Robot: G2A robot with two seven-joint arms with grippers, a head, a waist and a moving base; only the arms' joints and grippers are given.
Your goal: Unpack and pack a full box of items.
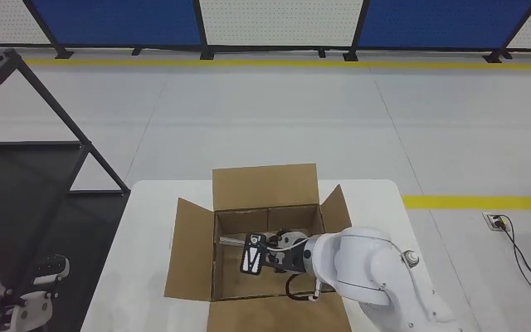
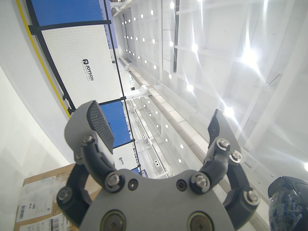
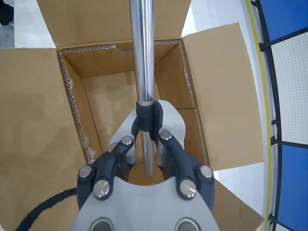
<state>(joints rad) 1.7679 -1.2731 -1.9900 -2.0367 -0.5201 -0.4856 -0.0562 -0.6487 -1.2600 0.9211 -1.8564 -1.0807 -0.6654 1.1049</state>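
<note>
An open cardboard box (image 1: pixel 265 189) stands on the white table (image 1: pixel 141 249) with its flaps spread out. My right gripper (image 1: pixel 253 253) is above the box opening. In the right wrist view it (image 3: pixel 146 118) is shut on a shiny metal rod (image 3: pixel 142 49), which runs from between the pads out over the box's far flap (image 3: pixel 108 8). The box floor (image 3: pixel 113 102) under the rod looks bare. My left gripper (image 2: pixel 156 114) is open and holds nothing; it points up at the ceiling, with a labelled cardboard side (image 2: pixel 41 200) beside it.
A black metal rack (image 1: pixel 41 166) stands left of the table. Blue and white partition panels (image 1: pixel 274 21) line the back of the floor, with yellow floor lines (image 1: pixel 465 202) in front. Bare table shows on both sides of the box.
</note>
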